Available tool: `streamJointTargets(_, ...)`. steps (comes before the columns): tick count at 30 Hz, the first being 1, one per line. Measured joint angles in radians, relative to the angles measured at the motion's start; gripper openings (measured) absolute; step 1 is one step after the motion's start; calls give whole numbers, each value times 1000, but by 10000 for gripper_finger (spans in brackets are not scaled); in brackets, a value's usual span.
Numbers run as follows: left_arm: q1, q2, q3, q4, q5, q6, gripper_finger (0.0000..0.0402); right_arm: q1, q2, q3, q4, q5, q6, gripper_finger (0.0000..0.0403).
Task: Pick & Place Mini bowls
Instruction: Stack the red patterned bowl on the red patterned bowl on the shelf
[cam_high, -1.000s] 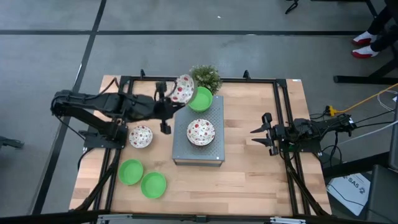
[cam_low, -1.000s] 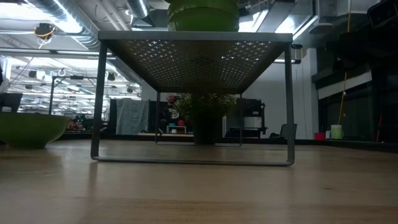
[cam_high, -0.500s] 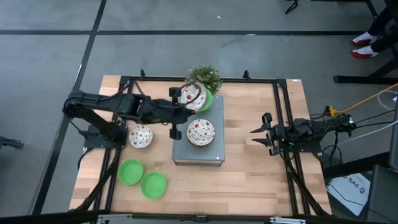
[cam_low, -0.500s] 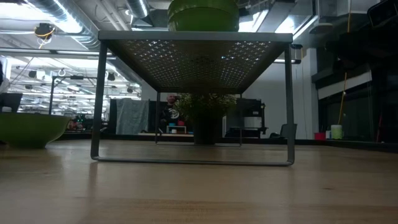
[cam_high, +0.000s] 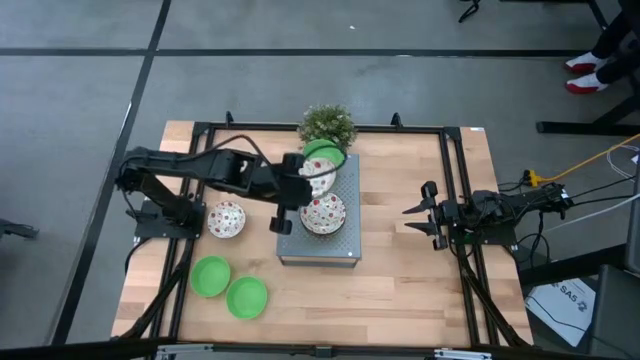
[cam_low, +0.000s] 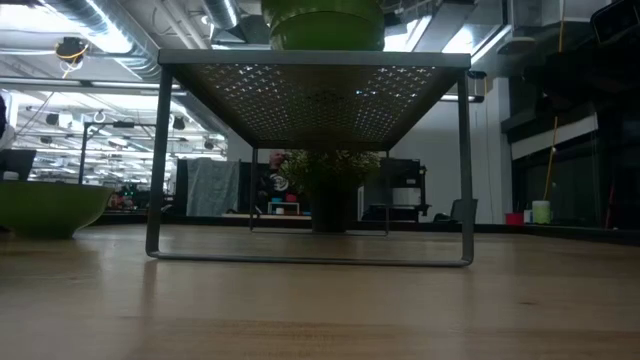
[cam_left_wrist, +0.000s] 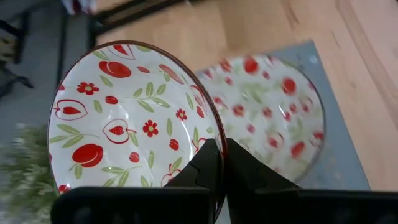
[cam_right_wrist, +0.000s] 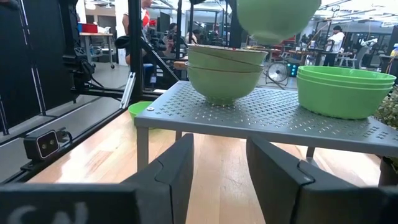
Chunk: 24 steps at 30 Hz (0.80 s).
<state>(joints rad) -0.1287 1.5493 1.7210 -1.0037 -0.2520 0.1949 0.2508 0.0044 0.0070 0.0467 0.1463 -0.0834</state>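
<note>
One speckled bowl (cam_left_wrist: 130, 124) pinched at its thin rim by left claw (cam_left_wrist: 217, 163) over rack (cam_high: 345, 245): light, rigid, slick, chip-prone; right claw (cam_right_wrist: 219, 163) open, idle.

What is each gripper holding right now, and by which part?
The left gripper pinches a patterned bowl by its rim, above the metal rack. The right gripper is open and holds nothing.

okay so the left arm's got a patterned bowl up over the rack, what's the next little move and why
Probably lower it onto the patterned stack. The left tool pinches the held bowl by its rim above the grey rack, beside the green stack. The right tool waits apart.
</note>
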Motion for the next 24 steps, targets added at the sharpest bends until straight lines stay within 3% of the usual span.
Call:
streamJointTargets(9,-12,23,1,-39,53,65,4,0,0,0,0,0,0,147)
streamJointTargets(18,-67,29,1,-39,119,293,4,0,0,0,0,0,0,147)
streamJointTargets(24,-72,46,1,-44,159,357,10,0,0,0,0,0,0,147)
